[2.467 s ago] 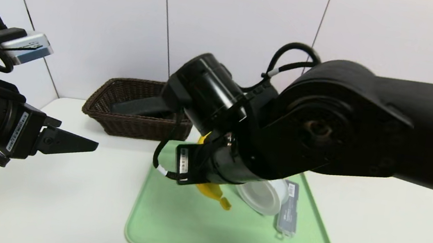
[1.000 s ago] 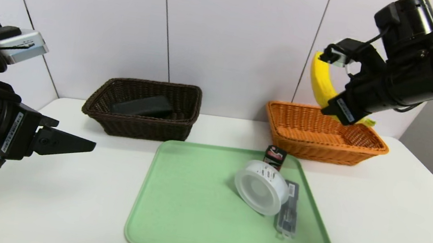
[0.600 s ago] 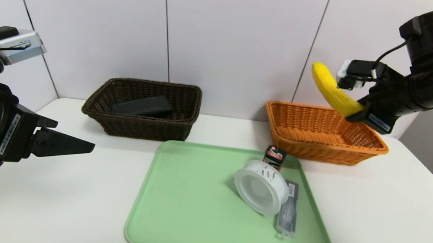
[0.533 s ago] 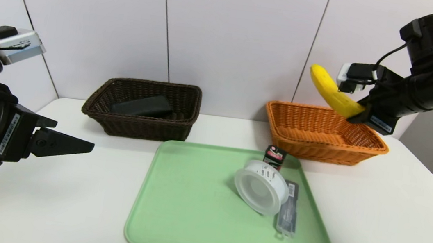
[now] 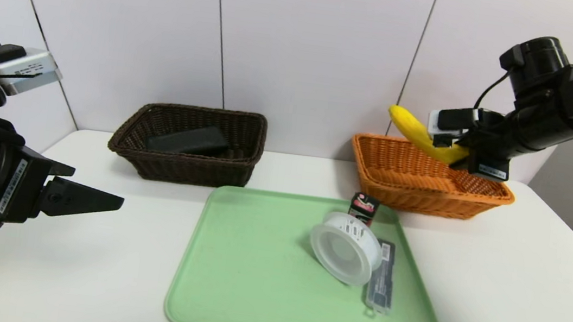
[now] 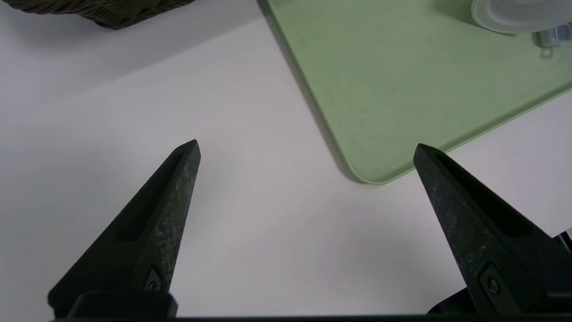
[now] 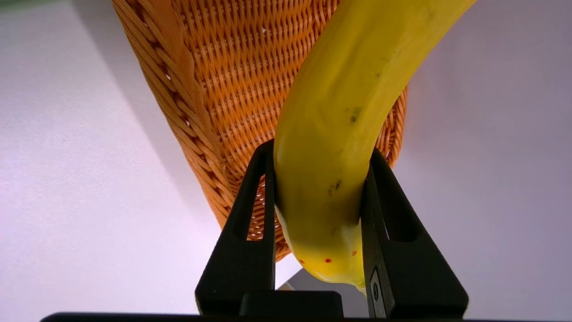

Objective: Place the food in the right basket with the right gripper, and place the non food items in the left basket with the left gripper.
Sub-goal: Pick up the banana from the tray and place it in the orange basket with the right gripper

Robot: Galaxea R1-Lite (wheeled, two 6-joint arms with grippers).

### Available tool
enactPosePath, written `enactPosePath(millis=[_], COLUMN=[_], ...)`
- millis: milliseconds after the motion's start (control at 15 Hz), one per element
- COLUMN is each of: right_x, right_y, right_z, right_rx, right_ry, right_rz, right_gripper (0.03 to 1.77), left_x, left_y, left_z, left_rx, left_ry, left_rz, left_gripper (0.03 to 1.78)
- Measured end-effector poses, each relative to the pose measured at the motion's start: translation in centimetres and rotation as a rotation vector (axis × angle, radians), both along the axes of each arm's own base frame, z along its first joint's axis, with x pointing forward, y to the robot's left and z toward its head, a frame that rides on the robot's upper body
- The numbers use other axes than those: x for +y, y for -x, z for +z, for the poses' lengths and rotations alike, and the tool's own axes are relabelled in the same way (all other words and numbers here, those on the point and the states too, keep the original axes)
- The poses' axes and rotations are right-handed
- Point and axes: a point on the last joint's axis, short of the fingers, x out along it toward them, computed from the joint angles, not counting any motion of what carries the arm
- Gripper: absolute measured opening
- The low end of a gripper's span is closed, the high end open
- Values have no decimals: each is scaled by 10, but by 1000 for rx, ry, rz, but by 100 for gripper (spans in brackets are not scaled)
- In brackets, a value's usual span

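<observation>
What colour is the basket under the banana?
Orange, woven wicker basket. It shows best in the right wrist view, behind the banana.

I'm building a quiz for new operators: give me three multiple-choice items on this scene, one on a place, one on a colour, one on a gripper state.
1. Where is the banana?
A. on the green tray
B. above the orange basket
C. in the brown basket

2. What colour is the tray?
A. green
B. blue
C. red

3. What state is the left gripper in?
A. shut on a box
B. shut, holding nothing
C. open

Answers: 1 B, the right gripper holds it over the orange basket; 2 A, its surface is pale green; 3 C, its fingers stand wide apart.
</observation>
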Motion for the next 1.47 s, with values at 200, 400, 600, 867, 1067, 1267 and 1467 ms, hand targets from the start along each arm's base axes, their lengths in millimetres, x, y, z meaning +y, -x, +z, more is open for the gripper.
enactPosePath(millis=[200, 400, 600, 867, 1067, 1267, 1467], right_x=[0, 3, 4, 6, 7, 7, 9], right_y=[-12, -23, -30, -35, -38, -40, -40], right_z=[-6, -16, -27, -36, -41, -46, -47], right_rx=[-18, -22, 2, 26, 38, 51, 52], right_ry=[89, 94, 101, 105, 106, 107, 101], right_rz=[24, 26, 34, 40, 39, 41, 41], right_gripper=[52, 52, 52, 52, 52, 52, 90], left_x=[0, 0, 0, 0, 0, 0, 0], left_y=[0, 0, 0, 0, 0, 0, 2], left_z=[0, -2, -4, -4, -4, -4, -4], left_rx=[0, 6, 14, 16, 17, 17, 15], left_ry=[0, -1, -3, -4, -4, -4, -4], left_rz=[1, 2, 2, 2, 1, 1, 2], left_gripper=[169, 169, 169, 169, 169, 169, 169])
